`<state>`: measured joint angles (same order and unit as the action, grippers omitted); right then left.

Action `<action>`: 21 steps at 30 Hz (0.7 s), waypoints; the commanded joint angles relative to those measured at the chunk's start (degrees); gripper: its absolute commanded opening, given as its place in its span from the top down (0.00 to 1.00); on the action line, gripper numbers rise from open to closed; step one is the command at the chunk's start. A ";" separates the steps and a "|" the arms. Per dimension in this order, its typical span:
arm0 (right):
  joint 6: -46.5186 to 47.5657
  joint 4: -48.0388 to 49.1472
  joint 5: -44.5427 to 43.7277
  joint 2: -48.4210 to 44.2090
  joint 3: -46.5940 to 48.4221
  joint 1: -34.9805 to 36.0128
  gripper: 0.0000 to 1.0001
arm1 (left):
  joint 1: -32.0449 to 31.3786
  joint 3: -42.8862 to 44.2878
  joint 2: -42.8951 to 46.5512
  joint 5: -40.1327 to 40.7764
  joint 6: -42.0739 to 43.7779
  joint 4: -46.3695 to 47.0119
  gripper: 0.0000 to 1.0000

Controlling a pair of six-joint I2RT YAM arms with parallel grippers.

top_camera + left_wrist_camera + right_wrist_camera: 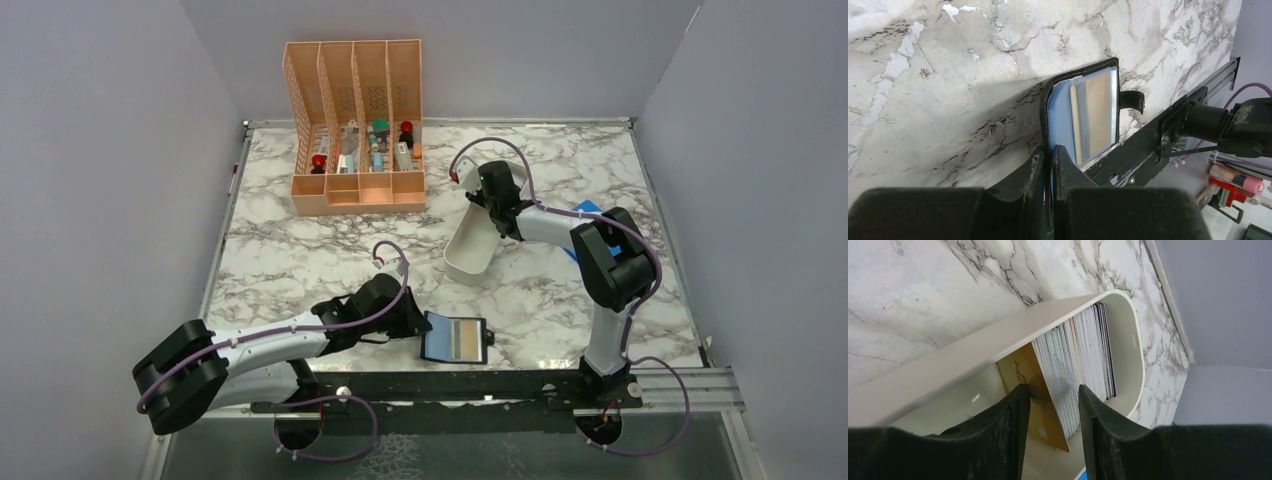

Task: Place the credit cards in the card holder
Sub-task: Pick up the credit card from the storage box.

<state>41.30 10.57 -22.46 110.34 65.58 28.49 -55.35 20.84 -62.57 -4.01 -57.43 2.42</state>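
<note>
**Card holder clamped, cards straddled**

The left arm [270, 345] is stretched low along the bench [300, 250], and the left fingers [1065, 165] are clenched on the open card holder [1088, 110] near the front edge. The right fingers [1013, 410] are parted astride the credit cards [1078, 355], which stand upright in the white tray [998, 335].

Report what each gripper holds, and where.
Left gripper clamps the card holder by one edge. Right gripper holds nothing; its open fingers straddle credit cards in the tray.
</note>
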 commanded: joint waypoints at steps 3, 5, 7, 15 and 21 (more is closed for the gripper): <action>0.19 2.40 -0.32 -2.67 1.19 -0.22 0.59 | -0.07 -0.69 0.97 0.14 -0.40 0.13 0.88; 0.06 2.31 0.30 -3.00 1.26 -0.47 0.64 | -0.02 -1.02 1.45 0.19 -0.53 0.06 0.88; -0.31 1.80 0.55 -3.29 1.43 -0.63 0.66 | -0.07 -1.40 2.02 0.39 -0.70 -0.08 0.88; -1.64 -0.20 1.12 -4.13 2.15 -1.00 0.75 | -0.06 -1.53 2.50 0.67 -0.71 -0.49 0.88; -2.20 -2.07 2.03 -5.03 2.08 -1.05 0.84 | -0.03 -1.64 1.81 0.58 -0.75 0.01 0.88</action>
<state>39.83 9.28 -20.64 107.83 65.60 28.36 -55.35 19.79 -60.90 -3.99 -57.93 1.96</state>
